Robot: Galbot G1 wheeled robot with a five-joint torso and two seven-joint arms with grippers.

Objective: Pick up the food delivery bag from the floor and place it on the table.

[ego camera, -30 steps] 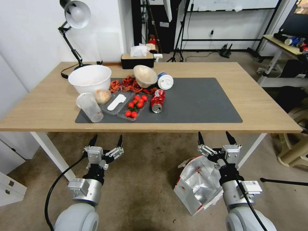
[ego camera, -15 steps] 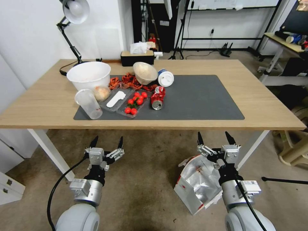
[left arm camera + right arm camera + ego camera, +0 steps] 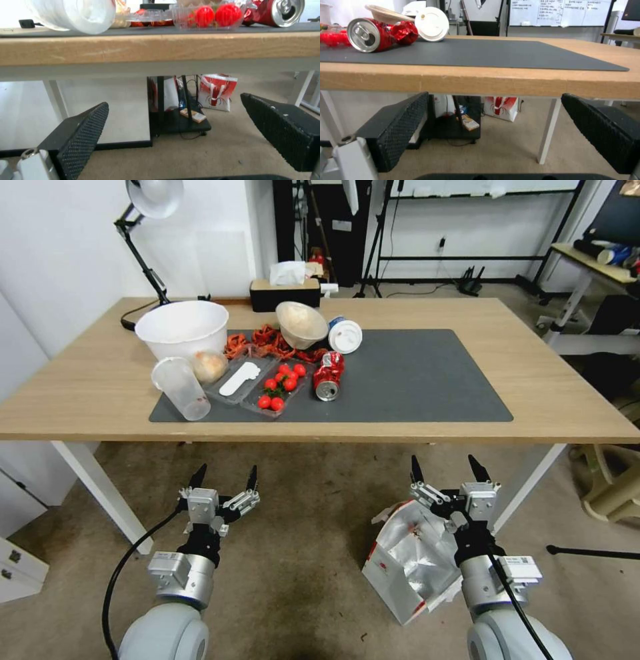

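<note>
The food delivery bag (image 3: 408,561) lies tipped on the floor (image 3: 300,567), its crinkled silver lining facing up and red trim along its edges. My right gripper (image 3: 445,468) hangs open just above the bag's far end, clear of it. My left gripper (image 3: 223,477) is open over bare floor to the left. Both sit below the near edge of the table (image 3: 553,400), a light-wood top carrying a dark grey mat (image 3: 413,373). The left wrist view shows open fingers (image 3: 83,135) under the table edge (image 3: 160,50); the right wrist view shows fingers (image 3: 400,125) wide apart below the edge (image 3: 486,82).
The mat's left half holds a white bowl (image 3: 181,327), plastic cup (image 3: 180,388), tomato tray (image 3: 280,390), crushed red can (image 3: 327,377) and lidded cup (image 3: 345,335). White table legs (image 3: 100,490) (image 3: 527,490) flank the arms. A small white bag with a red mark (image 3: 217,92) stands beyond the table.
The whole head view has shifted: the table sits a little higher and nearer in the picture, so the camera moved. Both grippers stay open and the bag lies where it was.
</note>
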